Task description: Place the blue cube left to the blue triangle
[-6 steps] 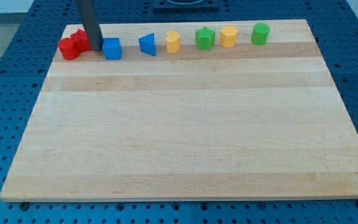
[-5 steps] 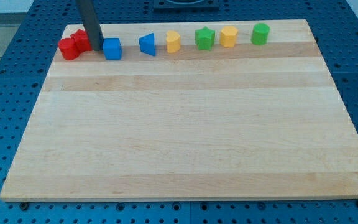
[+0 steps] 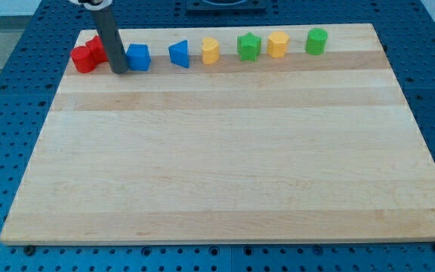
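The blue cube sits near the board's top edge at the view's left. The blue triangle lies a short gap to its right. My tip rests on the board just left of the blue cube and slightly below it, close to or touching its left side. The dark rod rises from the tip toward the view's top.
Two red blocks sit touching each other just left of the rod. Right of the triangle along the top edge stand a yellow block, a green star, another yellow block and a green cylinder. The wooden board lies on a blue perforated table.
My tip has moved a little toward the view's bottom. The blue cube has shifted slightly right and up, closer to the blue triangle.
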